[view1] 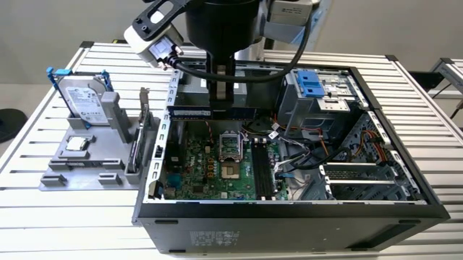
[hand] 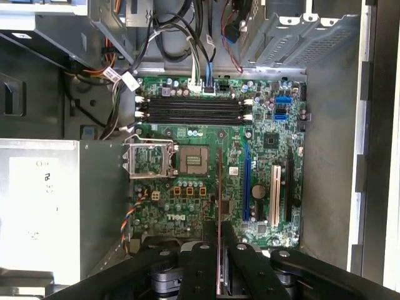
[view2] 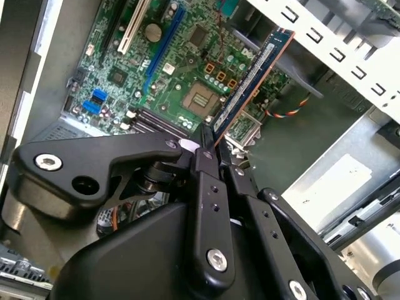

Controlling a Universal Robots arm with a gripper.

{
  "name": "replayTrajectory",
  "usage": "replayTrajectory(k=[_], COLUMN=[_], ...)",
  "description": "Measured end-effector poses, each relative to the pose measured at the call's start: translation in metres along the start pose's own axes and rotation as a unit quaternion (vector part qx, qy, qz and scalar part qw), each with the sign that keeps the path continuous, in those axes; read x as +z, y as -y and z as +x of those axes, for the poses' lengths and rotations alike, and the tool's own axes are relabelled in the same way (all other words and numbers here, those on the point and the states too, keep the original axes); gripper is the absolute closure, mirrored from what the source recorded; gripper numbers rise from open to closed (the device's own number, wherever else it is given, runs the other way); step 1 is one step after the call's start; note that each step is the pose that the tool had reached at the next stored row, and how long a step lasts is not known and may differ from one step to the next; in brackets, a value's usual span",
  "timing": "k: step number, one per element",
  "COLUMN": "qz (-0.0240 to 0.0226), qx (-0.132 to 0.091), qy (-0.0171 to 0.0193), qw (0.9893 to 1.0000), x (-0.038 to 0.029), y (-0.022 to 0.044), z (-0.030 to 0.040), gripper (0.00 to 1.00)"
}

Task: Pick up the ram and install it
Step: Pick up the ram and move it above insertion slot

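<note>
Ram (view1: 192, 112): gripped by the narrow jaws of the gripper (view1: 220, 105), hanging above the motherboard (view1: 199, 168) inside the computer case (view1: 289, 211), long axis crosswise to the empty memory slots (view1: 262, 169).

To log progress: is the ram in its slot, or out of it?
Out. The gripper holds the ram above the motherboard; the black slots lie empty.

Middle of long thin dark blue ram stick (view1: 190, 112) hidden behind clamping black gripper (view1: 222, 107) in exterior view; black robot arm (view1: 220, 21) cut by top edge.
</note>
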State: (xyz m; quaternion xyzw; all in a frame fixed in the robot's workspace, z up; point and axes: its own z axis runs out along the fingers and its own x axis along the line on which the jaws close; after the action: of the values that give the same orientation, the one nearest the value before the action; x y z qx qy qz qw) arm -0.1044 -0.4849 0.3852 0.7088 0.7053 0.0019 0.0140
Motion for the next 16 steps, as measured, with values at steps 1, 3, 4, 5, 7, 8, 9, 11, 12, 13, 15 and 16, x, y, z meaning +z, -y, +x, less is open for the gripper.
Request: replayTrajectory(k=[1,3,4,5,7,8,9,11,12,13,15,16], qz=[0.0000,0.0000,0.0000,0.0000,0.0000,0.0000,0.0000,0.0000,0.0000,0.0000,0.0000,0.0000], qx=[0.000,0.000,0.000,0.000,0.000,0.000,0.000,0.000,0.000,0.000,0.000,0.000], qy=[0.0000,0.0000,0.0000,0.0000,0.0000,0.0000,0.0000,0.0000,0.0000,0.0000,0.0001,0.0000], qw=[1.0000,1.0000,1.0000,1.0000,1.0000,1.0000,1.0000,1.0000,1.0000,1.0000,1.0000,1.0000], x=[0.0000,0.0001,0.0001,0.0001,0.0002,0.0002,0.0003,0.0003,0.0003,0.0004,0.0004,0.0004], y=[-0.0013,-0.0039,-0.0052,-0.0065,-0.0089,-0.0101,-0.0113,-0.0138,-0.0150,-0.0162,-0.0186,-0.0197], z=[0.0000,0.0000,0.0000,0.0000,0.0000,0.0001,0.0000,0.0001,0.0001,0.0001,0.0001,0.0001], gripper=[1.00,1.00,1.00,1.00,1.00,1.00,1.00,1.00,1.00,1.00,1.00,1.00])
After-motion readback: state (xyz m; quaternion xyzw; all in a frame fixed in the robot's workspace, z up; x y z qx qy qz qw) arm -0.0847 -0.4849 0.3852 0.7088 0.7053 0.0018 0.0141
